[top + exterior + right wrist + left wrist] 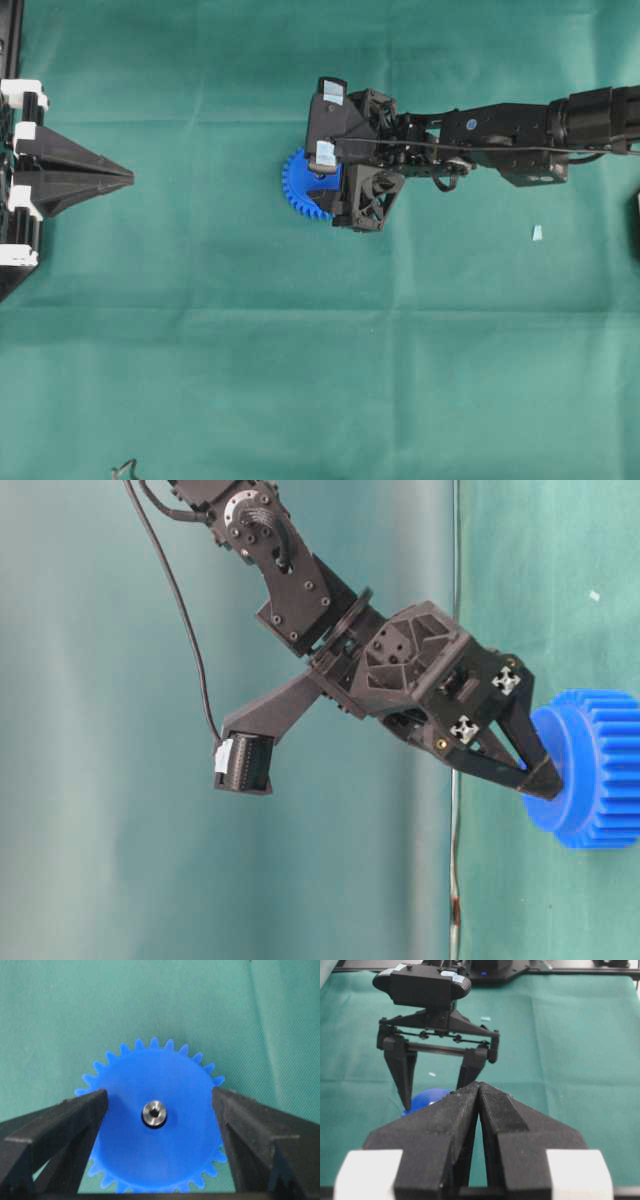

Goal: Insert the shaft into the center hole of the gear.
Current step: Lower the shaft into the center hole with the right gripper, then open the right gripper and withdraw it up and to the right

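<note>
The blue gear [160,1160] lies flat on the green cloth, seen also in the overhead view as the gear [298,186]. The silvery shaft [154,1112] stands in its center hole, its round end showing with a dark ring around it. My right gripper [160,1096] hangs directly over the gear, open, one finger on each side of the shaft and nothing between them. From table level the right gripper [540,772] has its tips at the gear [592,770] face. My left gripper [479,1085] is shut and empty, parked far left as the left gripper [128,177].
A small pale scrap [537,233] lies on the cloth right of the gear, below the right arm. The left arm's base [20,170] sits at the left edge. A cable end [124,468] shows at the bottom left.
</note>
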Tool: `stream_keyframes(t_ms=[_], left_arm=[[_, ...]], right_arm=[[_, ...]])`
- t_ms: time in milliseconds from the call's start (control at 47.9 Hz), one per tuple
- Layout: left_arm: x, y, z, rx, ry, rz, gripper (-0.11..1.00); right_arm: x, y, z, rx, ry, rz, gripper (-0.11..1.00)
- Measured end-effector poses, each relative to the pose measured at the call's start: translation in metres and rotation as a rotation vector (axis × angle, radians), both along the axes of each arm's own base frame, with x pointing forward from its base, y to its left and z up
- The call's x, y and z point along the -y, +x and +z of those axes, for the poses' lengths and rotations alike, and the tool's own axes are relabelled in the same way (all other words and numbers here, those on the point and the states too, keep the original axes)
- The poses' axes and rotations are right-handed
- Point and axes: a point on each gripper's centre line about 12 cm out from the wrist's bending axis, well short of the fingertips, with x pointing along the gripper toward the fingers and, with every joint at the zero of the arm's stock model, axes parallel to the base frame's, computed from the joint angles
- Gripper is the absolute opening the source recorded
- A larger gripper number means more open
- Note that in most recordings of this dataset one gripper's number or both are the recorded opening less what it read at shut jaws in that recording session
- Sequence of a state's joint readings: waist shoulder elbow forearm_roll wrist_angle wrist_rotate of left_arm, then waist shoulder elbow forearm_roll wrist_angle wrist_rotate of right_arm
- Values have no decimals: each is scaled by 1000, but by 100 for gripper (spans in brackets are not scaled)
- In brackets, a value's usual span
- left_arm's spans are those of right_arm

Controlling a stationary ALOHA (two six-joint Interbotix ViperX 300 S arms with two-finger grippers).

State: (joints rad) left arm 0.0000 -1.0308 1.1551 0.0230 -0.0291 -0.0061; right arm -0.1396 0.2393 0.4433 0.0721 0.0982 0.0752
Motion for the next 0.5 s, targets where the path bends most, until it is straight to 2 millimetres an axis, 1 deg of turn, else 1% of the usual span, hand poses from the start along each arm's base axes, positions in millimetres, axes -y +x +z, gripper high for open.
stream_keyframes(t_ms=[63,125,272,376,501], left_arm=[[0,0,-1,-5,-2,0,3],[0,0,-1,-9,-1,0,3],[0,0,-2,-14,-1,-1,3],[0,0,-2,-14,-1,-1,3],[0,0,-3,-26,-1,-1,3]], right_arm=[[-1,-1,3,-8,-1,6,96],[-1,-3,12,-10,1,6,96],[-3,-4,50,28,-1,12,96],[-4,-9,78,58,-7,16,96],[-4,-16,97,84,-9,15,96]])
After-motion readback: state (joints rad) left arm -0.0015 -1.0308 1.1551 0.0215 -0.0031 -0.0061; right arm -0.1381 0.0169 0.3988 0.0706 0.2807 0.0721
